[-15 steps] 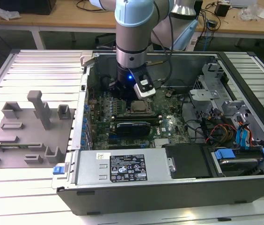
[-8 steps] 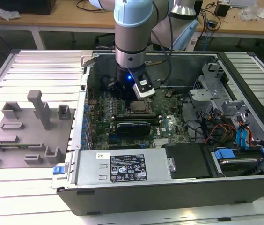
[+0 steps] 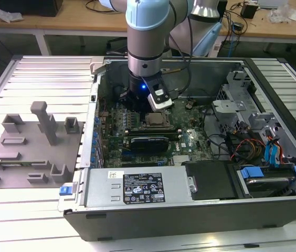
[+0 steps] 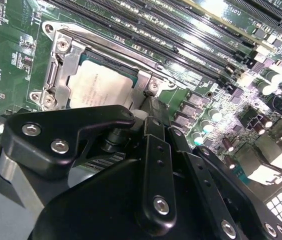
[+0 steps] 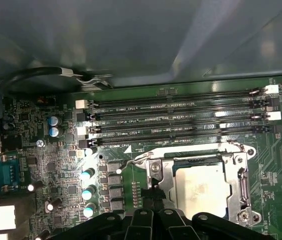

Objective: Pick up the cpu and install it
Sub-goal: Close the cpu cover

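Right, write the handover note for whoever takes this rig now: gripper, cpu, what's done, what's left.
Gripper: low inside the open case, at the edge of the socket frame. It is shut and holds nothing.
Cpu: lies flat inside the socket frame on the green motherboard, silver top up, in both wrist views.
Done: the cpu is off its holder and placed in the socket.
Left: whether it is fully seated cannot be judged from these views, so confirm that.
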